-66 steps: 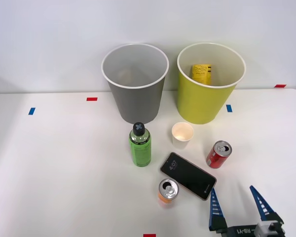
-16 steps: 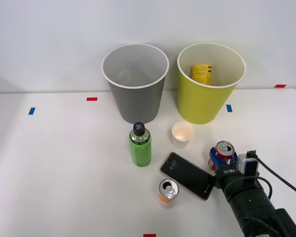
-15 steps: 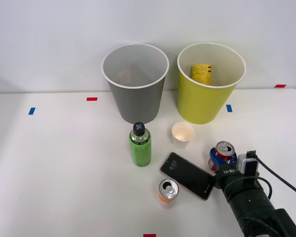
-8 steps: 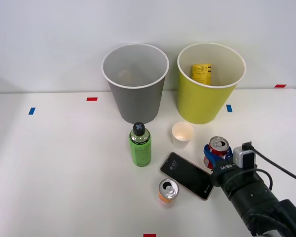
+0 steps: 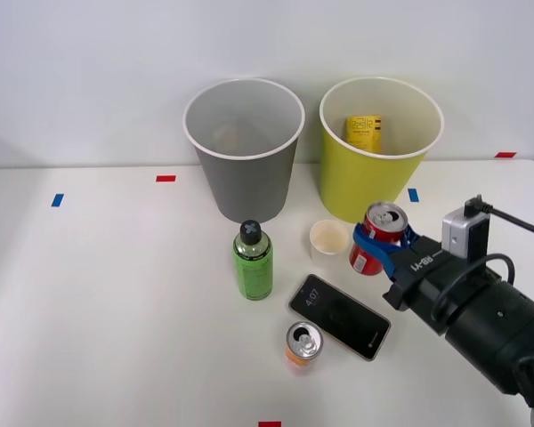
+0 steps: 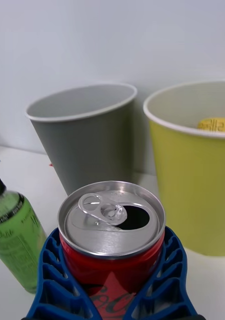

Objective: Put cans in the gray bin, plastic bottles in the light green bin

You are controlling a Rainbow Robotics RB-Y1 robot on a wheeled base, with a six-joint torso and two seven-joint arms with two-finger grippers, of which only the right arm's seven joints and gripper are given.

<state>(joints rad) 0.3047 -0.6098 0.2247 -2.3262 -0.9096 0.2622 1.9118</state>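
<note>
With the end effector (image 5: 380, 242) clamped on the slim red drink can (image 5: 377, 237), carry it level over the round gray plastic bin (image 5: 244, 151) before releasing.

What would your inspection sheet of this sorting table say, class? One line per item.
Surface: white table with red and blue tape marks.
Job's things: red drink can lifted in the grip; orange drink can and clear bottle of green liquid standing; round gray plastic bin and yellow-green plastic bin at the back.
Clutter: white paper cup; black smartphone; yellow item inside the yellow-green bin.
Grippers: right gripper shut on the red can.
Cables: black cable at the wrist.
Surroundings: plain pale wall.
</note>
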